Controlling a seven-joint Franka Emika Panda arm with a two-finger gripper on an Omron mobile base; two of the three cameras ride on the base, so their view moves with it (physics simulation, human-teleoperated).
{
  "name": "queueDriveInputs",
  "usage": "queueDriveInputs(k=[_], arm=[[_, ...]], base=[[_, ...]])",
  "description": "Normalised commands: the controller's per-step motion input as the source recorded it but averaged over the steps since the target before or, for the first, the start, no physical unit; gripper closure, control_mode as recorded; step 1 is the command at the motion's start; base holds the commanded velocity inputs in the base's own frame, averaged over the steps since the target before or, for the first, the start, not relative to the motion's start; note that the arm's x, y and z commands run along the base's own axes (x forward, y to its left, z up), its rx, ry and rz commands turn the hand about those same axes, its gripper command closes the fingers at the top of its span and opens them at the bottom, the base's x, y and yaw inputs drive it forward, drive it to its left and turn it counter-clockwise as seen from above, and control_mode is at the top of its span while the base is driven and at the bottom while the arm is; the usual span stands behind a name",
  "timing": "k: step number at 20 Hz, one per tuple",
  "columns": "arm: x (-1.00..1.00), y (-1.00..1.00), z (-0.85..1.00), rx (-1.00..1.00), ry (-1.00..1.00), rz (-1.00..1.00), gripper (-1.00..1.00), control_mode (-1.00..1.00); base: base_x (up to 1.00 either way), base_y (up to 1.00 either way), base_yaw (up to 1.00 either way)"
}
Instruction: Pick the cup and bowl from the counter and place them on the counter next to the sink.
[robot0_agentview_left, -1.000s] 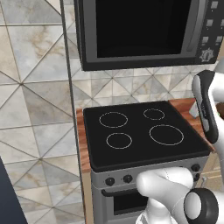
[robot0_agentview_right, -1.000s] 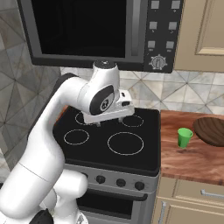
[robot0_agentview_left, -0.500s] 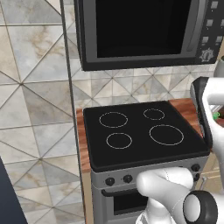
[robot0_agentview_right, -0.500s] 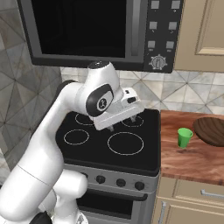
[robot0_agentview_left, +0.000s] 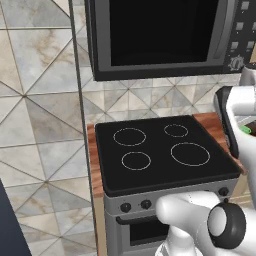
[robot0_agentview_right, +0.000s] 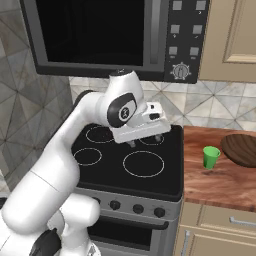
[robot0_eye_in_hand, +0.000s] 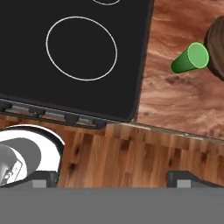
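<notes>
A small green cup (robot0_agentview_right: 211, 156) stands on the reddish-brown counter (robot0_agentview_right: 215, 182) just right of the stove. In the hand view the cup (robot0_eye_in_hand: 190, 58) is at the upper right. Beside the cup lies a round, dark wooden, shallow dish (robot0_agentview_right: 242, 149), which looks like the bowl (robot0_eye_in_hand: 217, 40); the frame edge cuts it off. My gripper (robot0_agentview_right: 146, 140) hangs open above the right side of the black stovetop (robot0_agentview_right: 145, 162), left of the cup and apart from it. Its fingertips (robot0_eye_in_hand: 41, 179) stand wide apart with nothing between them. The sink is out of view.
A black microwave (robot0_agentview_right: 105, 37) hangs over the stove, close above my arm. Beige cabinets (robot0_agentview_right: 225, 222) sit under the counter and another (robot0_agentview_right: 232, 35) above it. The oven front with knobs (robot0_agentview_left: 135, 205) is below the stovetop (robot0_agentview_left: 160, 150). A tiled wall (robot0_agentview_left: 40, 125) stands on the left.
The hand has swung right across the stovetop toward the counter and the cup. Its jaws stay wide apart. The cup and the wooden dish have not moved.
</notes>
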Motion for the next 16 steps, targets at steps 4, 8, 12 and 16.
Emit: queueDriveInputs(k=[4, 8, 12, 16], arm=[[0.00, -0.24, -0.15, 0.24, 0.00, -0.08, -1.00, -1.00], [0.01, -0.21, -0.18, 0.19, 0.00, -0.01, -1.00, -1.00], [0.23, -0.19, 0.00, 0.03, 0.00, 0.00, -1.00, -1.00], [0.40, -0.22, 0.00, 0.00, 0.01, 0.00, -1.00, -1.00]], base=[[0.00, 0.00, 0.00], [0.00, 0.00, 0.00], [0.00, 0.00, 0.00], [0.00, 0.00, 0.00]])
